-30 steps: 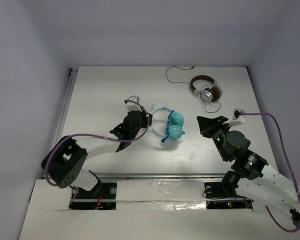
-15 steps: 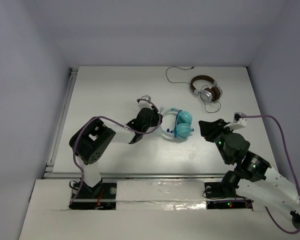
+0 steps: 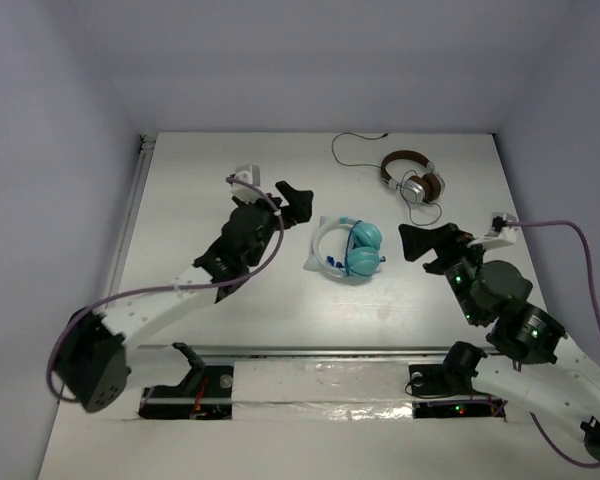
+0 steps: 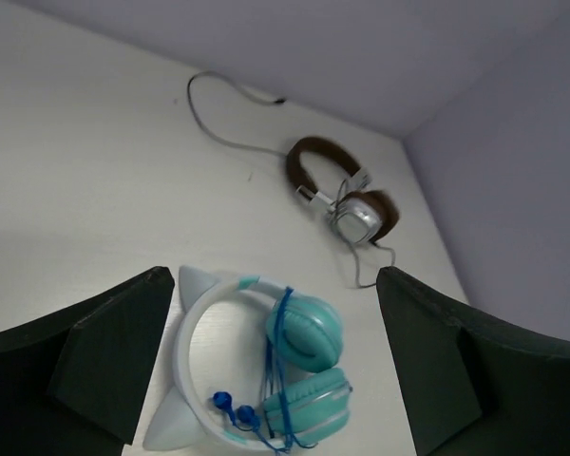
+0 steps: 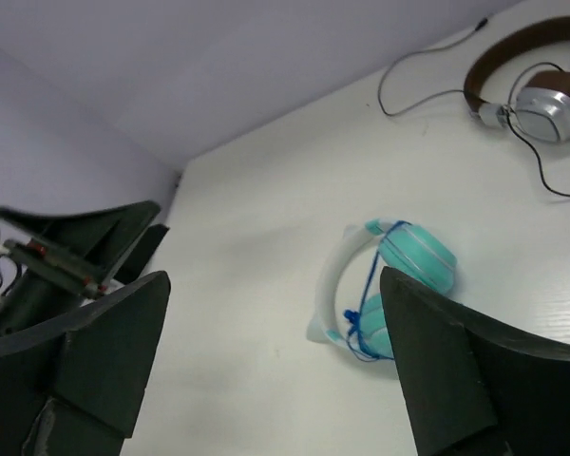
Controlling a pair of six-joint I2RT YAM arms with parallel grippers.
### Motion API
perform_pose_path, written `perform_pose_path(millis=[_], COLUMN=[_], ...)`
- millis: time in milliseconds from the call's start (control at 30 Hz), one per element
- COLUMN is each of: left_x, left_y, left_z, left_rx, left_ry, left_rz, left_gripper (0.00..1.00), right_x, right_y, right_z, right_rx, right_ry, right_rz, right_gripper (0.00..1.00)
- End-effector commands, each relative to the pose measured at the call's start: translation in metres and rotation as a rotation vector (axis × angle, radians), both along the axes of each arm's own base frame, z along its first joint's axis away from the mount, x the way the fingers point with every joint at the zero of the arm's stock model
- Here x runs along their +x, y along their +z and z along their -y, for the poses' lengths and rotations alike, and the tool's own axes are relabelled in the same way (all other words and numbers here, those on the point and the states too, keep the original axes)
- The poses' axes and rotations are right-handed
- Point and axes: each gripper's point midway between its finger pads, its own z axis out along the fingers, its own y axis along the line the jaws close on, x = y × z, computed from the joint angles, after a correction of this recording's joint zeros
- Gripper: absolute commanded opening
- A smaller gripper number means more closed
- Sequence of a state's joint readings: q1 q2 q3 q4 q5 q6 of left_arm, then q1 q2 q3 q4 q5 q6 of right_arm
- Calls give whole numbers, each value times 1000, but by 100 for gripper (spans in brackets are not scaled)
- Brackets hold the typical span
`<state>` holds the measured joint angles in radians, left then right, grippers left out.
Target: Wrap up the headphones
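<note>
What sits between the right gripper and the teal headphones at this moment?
Nothing. In the top view, only bare table separates the open right gripper from the teal headphones. The right wrist view shows the same.

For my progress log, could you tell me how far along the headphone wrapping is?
Done: the blue cable is wound around the teal headphones, which lie flat. In hand: nothing; the left pincer and the right pincer stand open, clear of them. Left: seemingly nothing.
</note>
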<state>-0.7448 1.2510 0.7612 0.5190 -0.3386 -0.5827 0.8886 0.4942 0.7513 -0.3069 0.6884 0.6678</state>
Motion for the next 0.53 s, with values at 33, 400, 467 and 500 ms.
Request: perform_pose_path(millis=[33,400,467,500], left_x=[-35,-90,-92,-94], left_y=[46,91,92,93], left_z=[-33,-97,-104,-107], left_rx=[8,24,23,16], left_ry=[-5,38,57,68], left_rz=[64,130,132,131], left_gripper=[93,97,97,98], right_x=[-9,-31,-34,-35], right_y=[49,67,64,61], right_z=[26,76,78,79], right_rx=[-17,2,38,41], right_ry=[-40,-149,-145,-142], right_rz=[100,110,106,99], right_gripper=[100,100,100,100])
